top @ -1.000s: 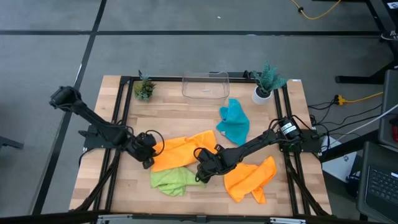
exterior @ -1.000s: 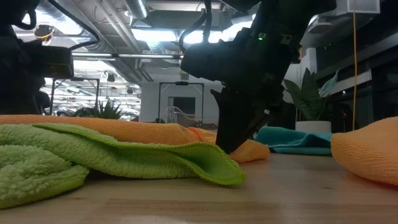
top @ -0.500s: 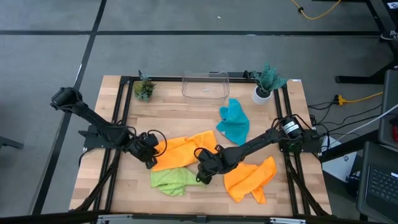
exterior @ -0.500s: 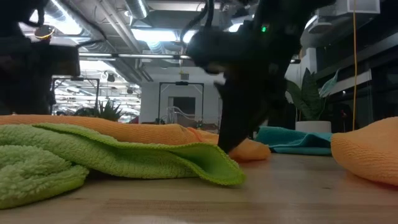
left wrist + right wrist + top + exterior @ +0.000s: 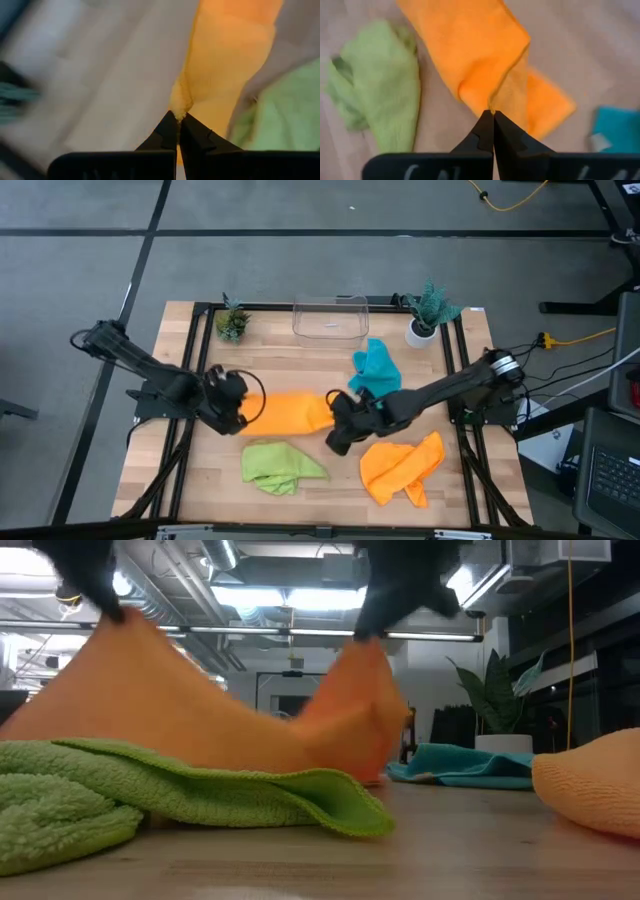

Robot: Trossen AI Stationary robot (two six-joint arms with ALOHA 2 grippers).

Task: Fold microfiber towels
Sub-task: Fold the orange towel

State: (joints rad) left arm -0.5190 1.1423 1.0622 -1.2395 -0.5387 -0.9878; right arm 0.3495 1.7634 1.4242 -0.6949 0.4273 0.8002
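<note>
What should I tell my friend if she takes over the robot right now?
Left end effector: shut on one corner of the orange towel, at the table's middle left.
Right end effector: shut on that towel's other end, mid-table.
The towel hangs lifted between them, off the wood.
Green towel: crumpled at the front, unfolded.
Second orange towel: crumpled front right.
Blue towel: crumpled near the white plant pot.
Done: nothing looks folded yet.
Left: fold the held towel, then the other three.
</note>
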